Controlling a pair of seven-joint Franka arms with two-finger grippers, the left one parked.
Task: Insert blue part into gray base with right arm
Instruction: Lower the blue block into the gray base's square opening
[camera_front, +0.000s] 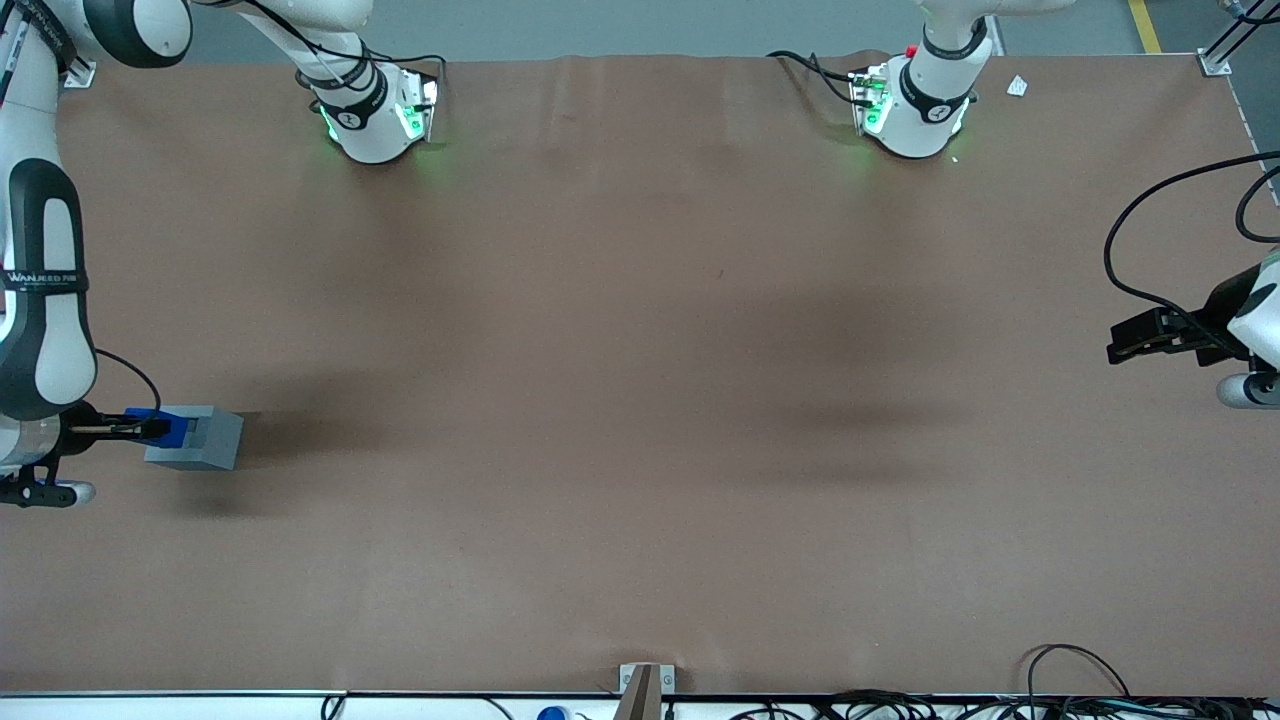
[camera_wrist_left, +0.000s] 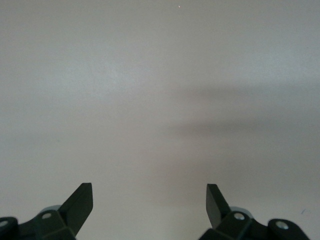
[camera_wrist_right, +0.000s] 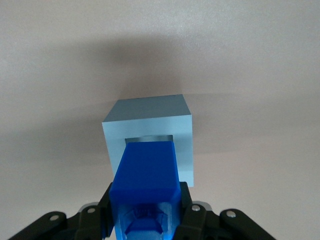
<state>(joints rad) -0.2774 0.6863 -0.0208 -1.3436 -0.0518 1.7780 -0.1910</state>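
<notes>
Front view, lower left of frame: gray base (camera_front: 205, 439) above brown table (camera_front: 640, 400), at the working arm's end. Right arm (camera_front: 40, 300) above it at the left edge; gripper (camera_front: 150, 428) clamped on blue part (camera_front: 165, 427), which sits at the base's top face. Right wrist view: blue part (camera_wrist_right: 145, 175) held between fingers (camera_wrist_right: 186, 210), its tip at the recess of the base (camera_wrist_right: 150, 135)

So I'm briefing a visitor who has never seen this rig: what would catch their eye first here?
Probably the blue part, bright against the brown table, held by the gripper at the working arm's end of the table. Its tip is already entering the recess of the gray base, which is up above the table there.
</notes>
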